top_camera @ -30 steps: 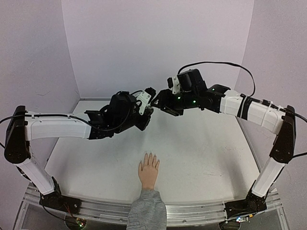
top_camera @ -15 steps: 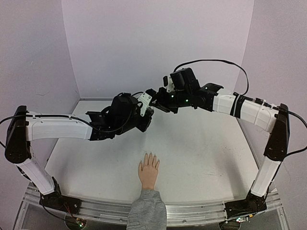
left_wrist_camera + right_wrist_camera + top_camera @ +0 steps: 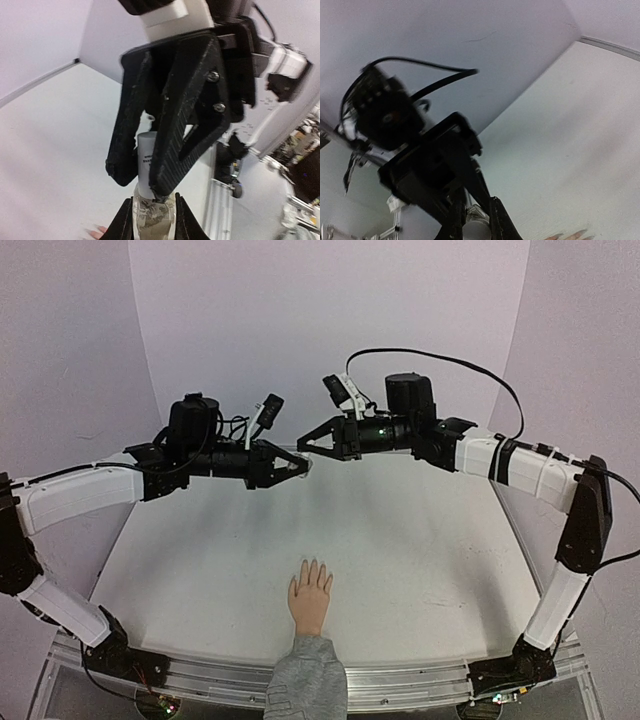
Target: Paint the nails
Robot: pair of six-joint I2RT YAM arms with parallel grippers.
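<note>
The left gripper (image 3: 152,212) is clamped on the base of a small bottle (image 3: 149,152), held in the air well beyond the hand (image 3: 311,598). The right gripper (image 3: 139,181) straddles the bottle's upper part; whether it pinches cannot be determined.

Hazard: twisting against a weak grip may drop the bottle onto the table (image 3: 430,550) beyond the hand.

The nails (image 3: 314,565), at the hand's fingertips, are too small to inspect. The bottle's top is hidden.

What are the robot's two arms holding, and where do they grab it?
A small whitish bottle. Jaws of the left gripper pinch one end; jaws of the right gripper clamp its other end.
</note>
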